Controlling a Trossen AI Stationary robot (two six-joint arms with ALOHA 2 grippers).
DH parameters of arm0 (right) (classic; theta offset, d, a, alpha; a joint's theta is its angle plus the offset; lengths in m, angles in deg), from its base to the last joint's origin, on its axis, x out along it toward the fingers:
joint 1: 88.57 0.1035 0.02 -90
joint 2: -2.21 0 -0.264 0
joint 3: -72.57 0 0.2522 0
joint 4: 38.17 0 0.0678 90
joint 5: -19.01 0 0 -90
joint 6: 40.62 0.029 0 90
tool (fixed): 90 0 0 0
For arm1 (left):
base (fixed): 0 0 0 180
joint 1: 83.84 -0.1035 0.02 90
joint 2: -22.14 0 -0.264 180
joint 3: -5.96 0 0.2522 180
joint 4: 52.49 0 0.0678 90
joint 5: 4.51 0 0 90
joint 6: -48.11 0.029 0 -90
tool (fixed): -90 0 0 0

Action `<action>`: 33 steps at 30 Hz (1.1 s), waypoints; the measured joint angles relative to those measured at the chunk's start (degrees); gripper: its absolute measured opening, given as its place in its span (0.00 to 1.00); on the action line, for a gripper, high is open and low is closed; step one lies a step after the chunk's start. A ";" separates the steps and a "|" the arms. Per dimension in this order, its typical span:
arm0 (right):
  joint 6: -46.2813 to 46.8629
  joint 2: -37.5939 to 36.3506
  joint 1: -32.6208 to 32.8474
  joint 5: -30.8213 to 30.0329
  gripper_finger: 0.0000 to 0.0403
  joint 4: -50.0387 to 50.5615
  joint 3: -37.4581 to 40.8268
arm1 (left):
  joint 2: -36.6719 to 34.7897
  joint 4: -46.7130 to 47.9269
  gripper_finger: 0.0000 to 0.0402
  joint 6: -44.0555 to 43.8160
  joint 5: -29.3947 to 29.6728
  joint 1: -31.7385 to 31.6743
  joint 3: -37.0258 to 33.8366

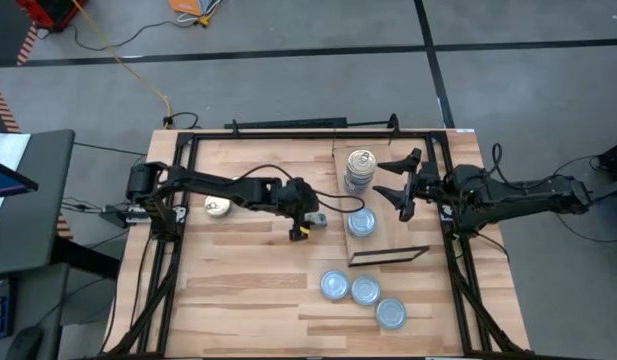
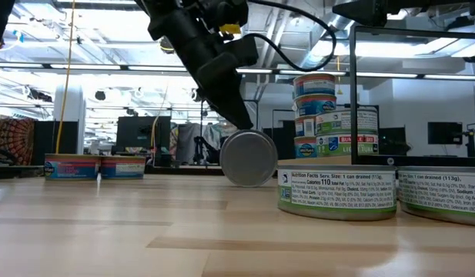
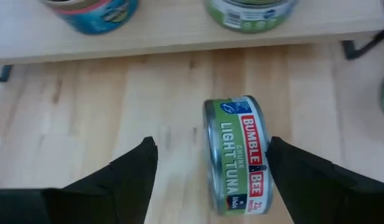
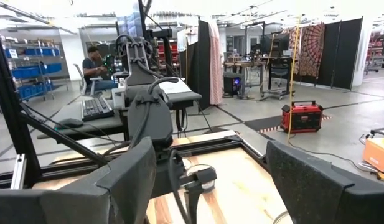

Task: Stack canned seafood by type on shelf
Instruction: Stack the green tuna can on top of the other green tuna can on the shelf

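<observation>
Left hand (image 3: 207, 171) seen released, fingers spread; a green-labelled tuna tin (image 3: 237, 155) stands on its edge on the desk (image 1: 248, 290) between them, just short of the shelf (image 1: 383, 235). On the shelf: a stack of tins (image 1: 359, 170) and a shorter stack of two. Three silvery tins (image 1: 364, 292) lie on the desk nearby. Right hand (image 1: 401, 186) held released above the shelf's edge.

Tuna tin (image 3: 237, 155): shiny metal rim, glossy paper label. Tabletop (image 3: 86, 124): pale matt wood. Fingers (image 3: 126, 171): matt black plastic.
</observation>
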 joint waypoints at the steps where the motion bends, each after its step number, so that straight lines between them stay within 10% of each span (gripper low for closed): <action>1: 0.01 0.00 0.00 0.00 0.81 0.00 0.00 | -0.01 0.11 0.71 -0.12 1.06 0.00 0.00; 33: 0.46 0.00 0.02 0.06 0.81 -0.48 0.02 | 1.10 7.48 0.65 -4.06 -1.88 1.12 -0.11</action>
